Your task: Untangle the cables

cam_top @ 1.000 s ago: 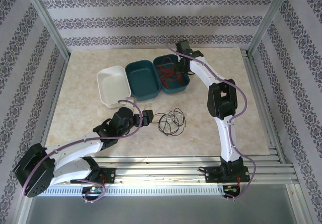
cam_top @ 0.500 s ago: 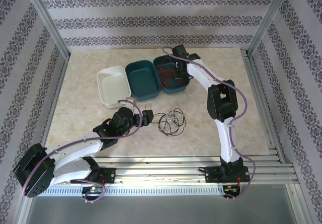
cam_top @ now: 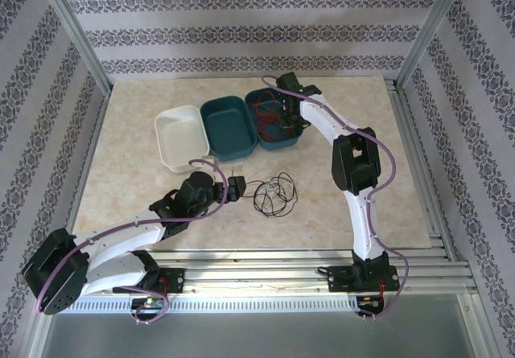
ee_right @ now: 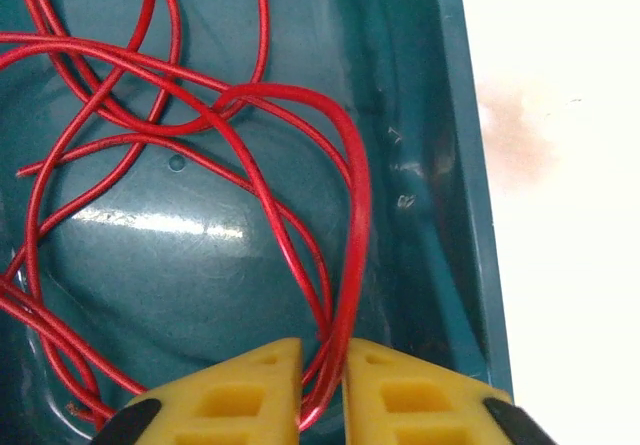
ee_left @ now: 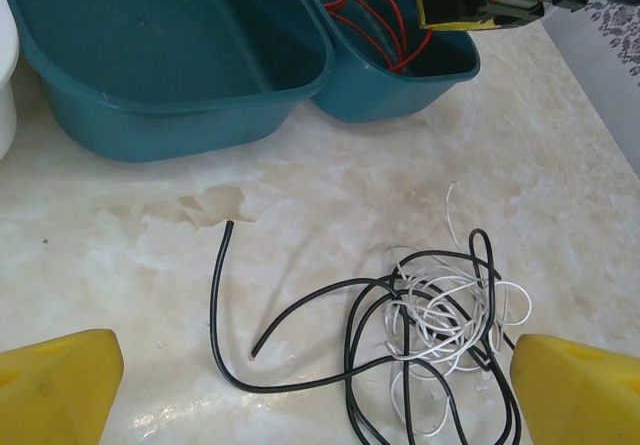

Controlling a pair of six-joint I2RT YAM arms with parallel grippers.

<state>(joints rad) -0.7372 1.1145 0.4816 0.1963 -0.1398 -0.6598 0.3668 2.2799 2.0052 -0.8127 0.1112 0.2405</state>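
Right gripper (ee_right: 322,365), jaws slightly parted around a loop of thin red wire (ee_right: 345,215), hangs inside the teal plastic bin (ee_right: 465,165) near the table's far edge. The wide-open left gripper (ee_left: 315,385) faces the black-and-white wire tangle (ee_left: 420,315) just ahead.

Right claw (cam_top: 283,119) over red cables (cam_top: 264,117) in teal bin (cam_top: 278,137), black-white cables (cam_top: 273,195) beside left claw (cam_top: 238,187)

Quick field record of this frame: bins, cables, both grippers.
bins: white bin, middle teal bin, right teal bin, side by side
red cable: in right teal bin
black and white cables: tangled on table
left gripper: open, low before the tangle
right gripper: fingers narrowly parted around a red cable loop
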